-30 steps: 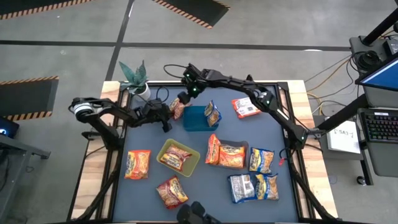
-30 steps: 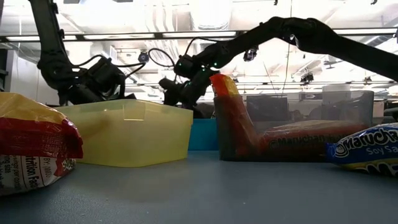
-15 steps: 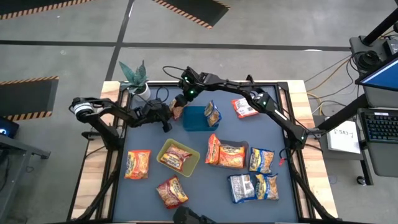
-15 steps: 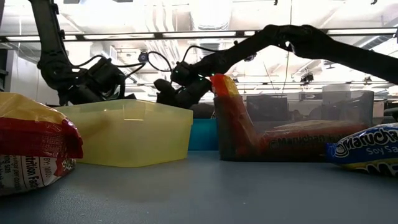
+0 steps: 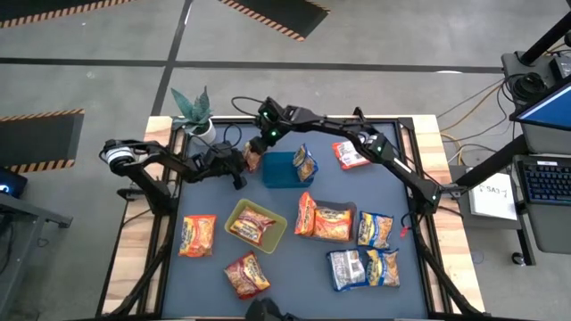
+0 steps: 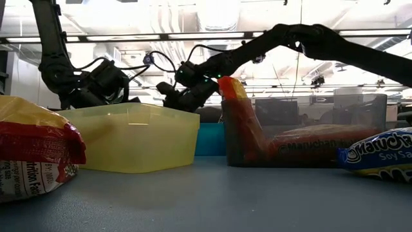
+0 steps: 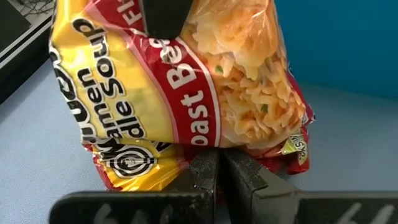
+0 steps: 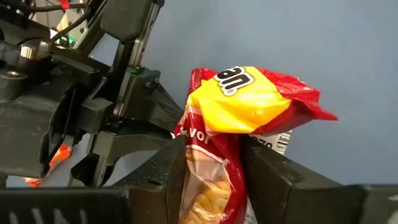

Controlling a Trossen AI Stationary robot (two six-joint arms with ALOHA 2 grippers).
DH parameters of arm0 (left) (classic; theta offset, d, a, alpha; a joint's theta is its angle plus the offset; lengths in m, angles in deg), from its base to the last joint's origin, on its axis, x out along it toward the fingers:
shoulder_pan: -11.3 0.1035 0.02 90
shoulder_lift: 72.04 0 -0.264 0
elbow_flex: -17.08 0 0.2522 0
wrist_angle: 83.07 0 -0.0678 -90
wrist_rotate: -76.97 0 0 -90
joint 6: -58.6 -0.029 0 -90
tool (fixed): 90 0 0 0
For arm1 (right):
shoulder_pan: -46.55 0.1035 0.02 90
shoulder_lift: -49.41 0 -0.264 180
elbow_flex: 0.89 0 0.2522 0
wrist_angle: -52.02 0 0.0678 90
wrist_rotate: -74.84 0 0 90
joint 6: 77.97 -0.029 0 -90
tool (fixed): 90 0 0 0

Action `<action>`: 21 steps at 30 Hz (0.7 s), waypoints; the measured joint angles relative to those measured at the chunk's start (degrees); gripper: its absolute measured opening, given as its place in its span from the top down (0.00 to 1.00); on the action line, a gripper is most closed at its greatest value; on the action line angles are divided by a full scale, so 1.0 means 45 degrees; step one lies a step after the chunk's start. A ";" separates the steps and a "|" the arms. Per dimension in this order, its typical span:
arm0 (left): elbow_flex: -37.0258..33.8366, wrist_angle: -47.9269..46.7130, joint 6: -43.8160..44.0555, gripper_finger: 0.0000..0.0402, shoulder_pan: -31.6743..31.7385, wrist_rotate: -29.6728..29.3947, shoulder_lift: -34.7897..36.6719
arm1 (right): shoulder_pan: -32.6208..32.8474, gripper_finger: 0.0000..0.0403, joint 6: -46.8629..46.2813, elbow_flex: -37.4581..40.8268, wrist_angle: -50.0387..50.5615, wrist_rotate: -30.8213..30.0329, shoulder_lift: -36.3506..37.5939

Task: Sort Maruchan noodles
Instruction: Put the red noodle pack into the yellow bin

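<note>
Both claws are at one noodle packet (image 5: 253, 157) at the blue tray's (image 5: 281, 171) ten o'clock corner. The right claw (image 8: 211, 165) is closing on one end. The left claw (image 7: 221, 177) nips the other.

A potted plant (image 5: 191, 111) stands at the table's far-left corner, near blue (image 5: 280, 169) and yellow-green (image 5: 256, 225) trays.

Grey concrete floor (image 5: 107, 36) all round, black-orange hazard stripes (image 5: 272, 13) far side. Potted plant (image 5: 192, 109) at far-left corner of blue-grey surface (image 5: 294, 285). Right: keyboard (image 5: 546, 183), cables (image 5: 464, 111). Ceiling strip lights (image 6: 129, 37) overhead.
</note>
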 joint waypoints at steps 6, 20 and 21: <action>-0.0012 0.0088 0.0002 1.00 0.0000 0.0084 0.0005 | 0.0208 0.59 -0.0124 0.0005 0.0012 -0.0263 -0.0002; -0.0029 0.0576 0.0164 1.00 -0.0010 0.0340 0.0000 | 0.0526 0.41 0.0305 0.0017 0.0030 -0.0802 -0.0015; -0.0029 0.0607 0.0194 1.00 -0.0010 0.0345 0.0000 | 0.0546 0.42 0.0349 0.0029 0.0034 -0.0929 -0.0015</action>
